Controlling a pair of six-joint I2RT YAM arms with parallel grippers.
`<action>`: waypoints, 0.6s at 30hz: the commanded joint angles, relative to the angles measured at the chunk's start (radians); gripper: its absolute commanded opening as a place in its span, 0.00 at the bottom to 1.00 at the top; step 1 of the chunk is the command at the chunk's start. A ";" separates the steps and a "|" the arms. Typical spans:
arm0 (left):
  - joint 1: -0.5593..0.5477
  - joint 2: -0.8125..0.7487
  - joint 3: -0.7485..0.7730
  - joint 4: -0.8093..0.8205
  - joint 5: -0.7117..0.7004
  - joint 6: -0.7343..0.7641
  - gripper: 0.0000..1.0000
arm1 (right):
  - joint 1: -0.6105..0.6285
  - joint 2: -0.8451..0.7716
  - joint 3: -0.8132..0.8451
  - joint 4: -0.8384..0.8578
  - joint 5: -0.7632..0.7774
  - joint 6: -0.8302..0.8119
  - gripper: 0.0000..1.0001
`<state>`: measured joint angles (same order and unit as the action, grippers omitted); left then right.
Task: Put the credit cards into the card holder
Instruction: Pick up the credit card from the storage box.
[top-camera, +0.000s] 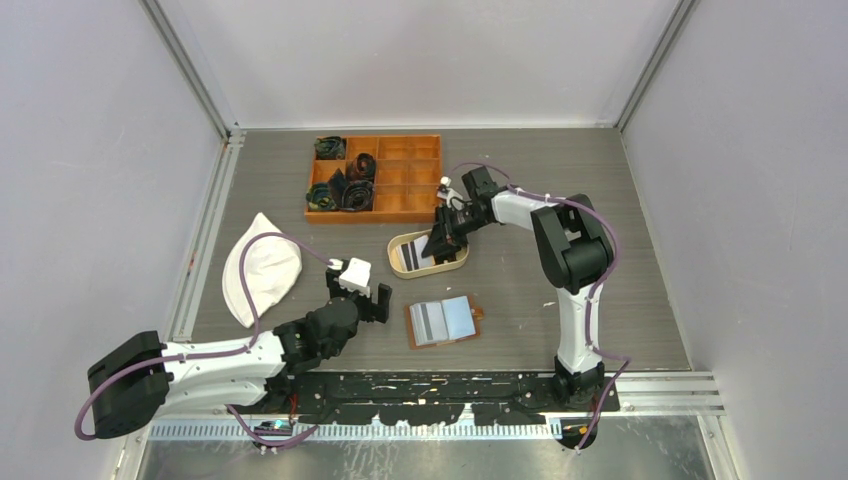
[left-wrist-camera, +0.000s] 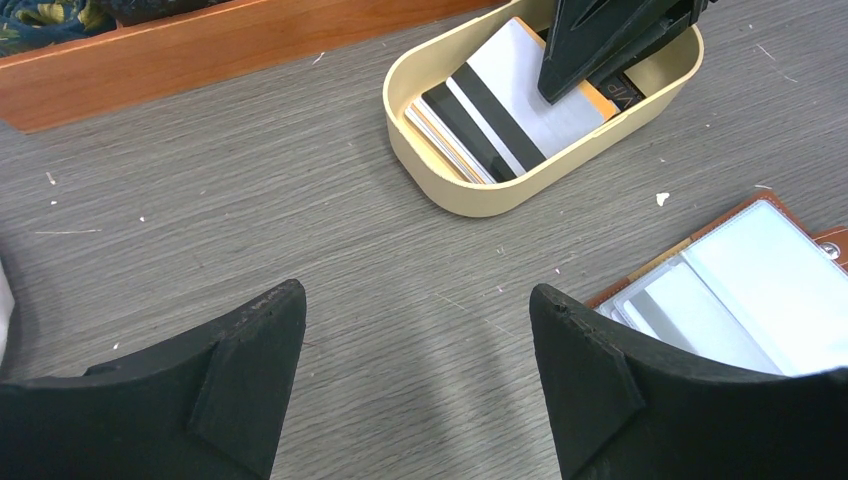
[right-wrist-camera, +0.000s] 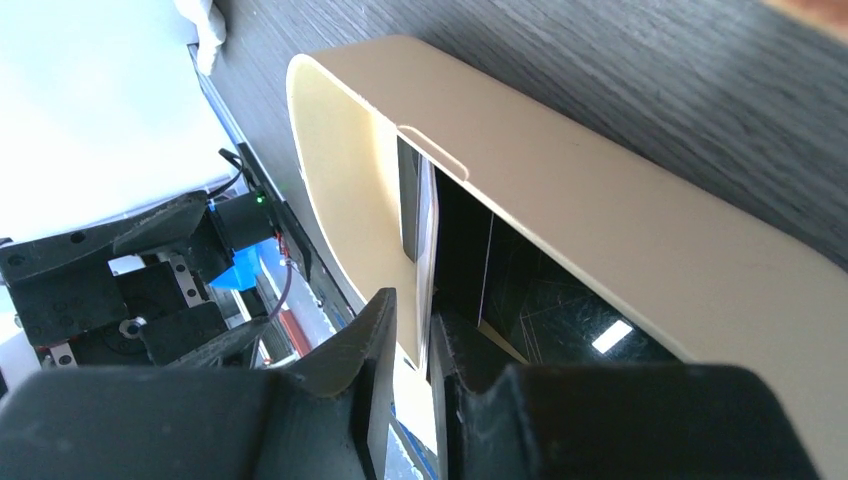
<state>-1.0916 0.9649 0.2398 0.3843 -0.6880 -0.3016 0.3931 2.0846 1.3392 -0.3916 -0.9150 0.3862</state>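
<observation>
The left arm (top-camera: 215, 362) lies low, stretched from its base toward the middle of the table (top-camera: 620, 300). Its claw (top-camera: 358, 292) is spread wide, holds nothing and hovers well above the surface. The right arm (top-camera: 572, 250) rises, folds at the elbow and reaches leftward. Its claw (top-camera: 440, 243) points down with fingers nearly together astride a credit card (right-wrist-camera: 427, 230) edge; whether they pinch it is unclear.

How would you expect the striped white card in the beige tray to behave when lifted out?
The striped white card looks thin and flat, so it is probably light and only slightly bendy. Its smooth face suggests it could slip from a shallow pinch. Resting on other cards inside the tray, it may drag one along.
</observation>
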 joint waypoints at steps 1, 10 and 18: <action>0.002 0.000 0.024 0.045 -0.028 0.014 0.82 | -0.014 -0.046 0.041 -0.013 -0.019 -0.018 0.25; 0.003 -0.004 0.023 0.045 -0.028 0.013 0.82 | -0.046 -0.057 0.027 -0.004 -0.063 -0.001 0.24; 0.003 -0.010 0.017 0.047 -0.028 0.013 0.82 | -0.060 -0.062 0.025 -0.004 -0.076 0.003 0.22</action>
<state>-1.0916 0.9649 0.2398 0.3843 -0.6880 -0.3016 0.3428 2.0846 1.3392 -0.3981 -0.9504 0.3870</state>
